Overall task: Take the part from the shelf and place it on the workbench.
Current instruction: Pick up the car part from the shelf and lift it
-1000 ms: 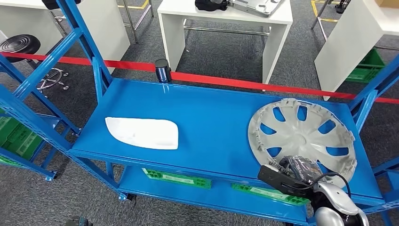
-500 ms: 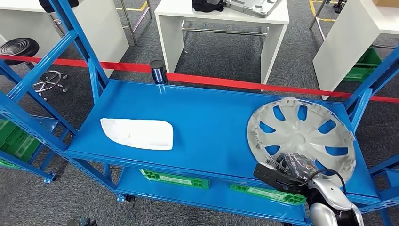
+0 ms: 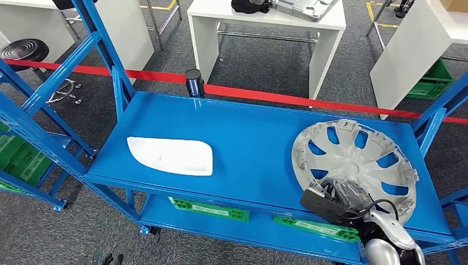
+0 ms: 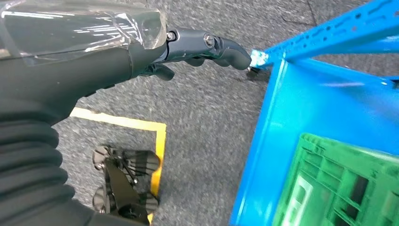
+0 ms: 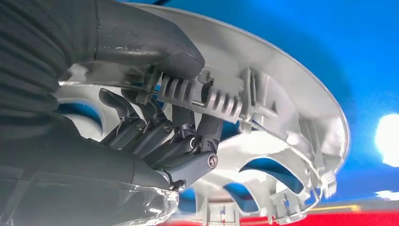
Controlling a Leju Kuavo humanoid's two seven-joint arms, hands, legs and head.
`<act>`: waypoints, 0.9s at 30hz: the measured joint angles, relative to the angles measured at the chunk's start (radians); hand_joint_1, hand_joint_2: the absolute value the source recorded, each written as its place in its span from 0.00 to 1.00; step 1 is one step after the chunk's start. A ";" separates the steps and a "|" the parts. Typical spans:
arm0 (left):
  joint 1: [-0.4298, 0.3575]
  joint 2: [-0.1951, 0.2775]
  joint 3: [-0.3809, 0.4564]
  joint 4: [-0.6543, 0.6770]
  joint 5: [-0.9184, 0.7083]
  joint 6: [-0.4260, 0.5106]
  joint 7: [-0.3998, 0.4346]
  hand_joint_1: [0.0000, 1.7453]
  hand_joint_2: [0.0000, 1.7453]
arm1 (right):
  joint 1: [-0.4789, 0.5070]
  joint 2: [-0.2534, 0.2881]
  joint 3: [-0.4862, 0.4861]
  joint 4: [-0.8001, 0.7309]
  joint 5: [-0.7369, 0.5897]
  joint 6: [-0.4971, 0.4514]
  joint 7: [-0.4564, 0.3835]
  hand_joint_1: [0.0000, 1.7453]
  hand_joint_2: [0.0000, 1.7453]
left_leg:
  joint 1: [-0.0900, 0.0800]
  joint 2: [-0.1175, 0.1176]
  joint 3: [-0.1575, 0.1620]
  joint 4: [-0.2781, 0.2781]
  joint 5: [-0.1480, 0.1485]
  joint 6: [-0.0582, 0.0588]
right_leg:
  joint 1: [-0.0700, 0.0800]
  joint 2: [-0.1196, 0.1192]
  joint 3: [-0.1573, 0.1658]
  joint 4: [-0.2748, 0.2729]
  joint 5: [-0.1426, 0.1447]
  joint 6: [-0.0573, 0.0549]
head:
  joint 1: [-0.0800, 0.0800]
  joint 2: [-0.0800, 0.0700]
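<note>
A silver hubcap [image 3: 353,160] lies at the right end of the blue shelf [image 3: 248,132], its ribbed inner side facing up. My right hand [image 3: 345,196] grips its near rim. The right wrist view shows the thumb [image 5: 141,42] pressed on the hubcap's [image 5: 282,94] rim, with the dark fingers [image 5: 155,132] curled against the clips on its inner side. A white curved part [image 3: 171,155] lies flat at the left of the shelf, away from both hands. My left hand [image 4: 188,47] hangs beside the shelf's corner over grey carpet, holding nothing, its fingers loosely extended.
Blue uprights [image 3: 55,77] and braces frame the shelf's left and right ends. Green crates [image 3: 209,210] sit on the lower level. Behind the shelf run a red barrier tape [image 3: 265,96] with a dark post [image 3: 193,83], then white tables [image 3: 265,22]. A black stool [image 3: 22,49] stands far left.
The whole picture has shifted slightly, so the camera moved. My right hand stays on the hubcap's near rim; the white part has not moved on the shelf.
</note>
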 joint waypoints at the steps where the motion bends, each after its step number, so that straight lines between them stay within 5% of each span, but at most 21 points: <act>1: 0.000 0.002 0.001 0.002 0.009 -0.014 -0.003 0.00 1.00 | 0.002 0.004 -0.010 -0.001 -0.067 -0.009 -0.026 0.95 1.00 | -0.002 0.000 -0.004 0.006 -0.004 -0.004 | 0.002 0.000 0.009 -0.019 0.005 -0.008 | 0.000 0.000; 5: 0.001 0.010 0.021 0.010 0.067 -0.087 -0.018 0.00 1.00 | 0.000 0.017 -0.039 -0.023 -0.461 -0.050 -0.198 0.95 1.00 | 0.003 0.001 -0.020 0.037 -0.028 -0.020 | 0.000 0.005 0.007 -0.020 0.009 -0.034 | -0.001 0.000; 8: 0.001 0.003 0.041 -0.009 0.075 -0.095 -0.018 0.00 1.00 | -0.024 0.028 -0.037 -0.057 -0.681 -0.052 -0.289 0.95 1.00 | 0.010 0.001 -0.098 0.208 -0.114 -0.037 | -0.001 0.008 0.009 -0.021 0.009 -0.044 | -0.003 0.000; 10: 0.002 -0.008 0.055 -0.029 0.079 -0.106 -0.012 0.00 1.00 | -0.035 0.034 -0.030 -0.068 -0.756 -0.047 -0.315 0.95 1.00 | 0.012 0.001 -0.147 0.299 -0.138 -0.040 | 0.002 0.008 0.009 -0.021 0.009 -0.045 | -0.002 0.000; 12: 0.005 -0.020 0.068 -0.051 0.084 -0.115 -0.009 0.00 1.00 | -0.043 0.036 -0.022 -0.075 -0.822 -0.036 -0.343 0.95 1.00 | 0.011 0.000 -0.123 0.243 -0.093 -0.034 | 0.006 0.008 0.010 -0.021 0.009 -0.045 | -0.002 0.000; 14: 0.007 -0.032 0.078 -0.079 0.084 -0.113 -0.012 0.00 1.00 | -0.056 0.039 -0.014 -0.085 -0.882 -0.024 -0.366 0.95 1.00 | 0.007 0.001 -0.052 0.101 -0.032 -0.018 | 0.009 0.008 0.011 -0.021 0.010 -0.043 | -0.002 0.000; 16: 0.008 -0.043 0.084 -0.104 0.082 -0.111 -0.016 0.00 1.00 | -0.070 0.041 -0.005 -0.093 -0.912 -0.018 -0.374 0.95 1.00 | -0.002 0.003 -0.012 0.020 -0.012 -0.004 | 0.009 0.008 0.010 -0.022 0.012 -0.039 | -0.002 0.000; 20: 0.012 -0.061 0.095 -0.135 0.082 -0.115 -0.019 0.00 1.00 | -0.076 0.045 0.010 -0.102 -0.929 -0.016 -0.376 0.95 1.00 | -0.004 0.003 -0.001 -0.009 0.004 0.013 | 0.008 0.003 0.001 -0.014 0.007 -0.023 | -0.001 0.000; 25: 0.015 -0.088 0.109 -0.175 0.076 -0.146 -0.020 0.00 1.00 | -0.088 0.046 0.020 -0.104 -1.064 0.014 -0.383 0.95 1.00 | -0.002 0.001 0.002 -0.024 0.018 0.022 | 0.007 0.002 -0.127 0.249 -0.099 -0.024 | 0.001 0.000; 27: 0.016 -0.096 0.115 -0.188 0.072 -0.158 -0.025 0.00 1.00 | -0.097 0.047 0.023 -0.105 -1.135 0.039 -0.384 0.95 1.00 | -0.002 -0.001 0.003 -0.020 0.015 0.020 | 0.005 0.001 -0.113 0.218 -0.074 -0.008 | 0.001 0.000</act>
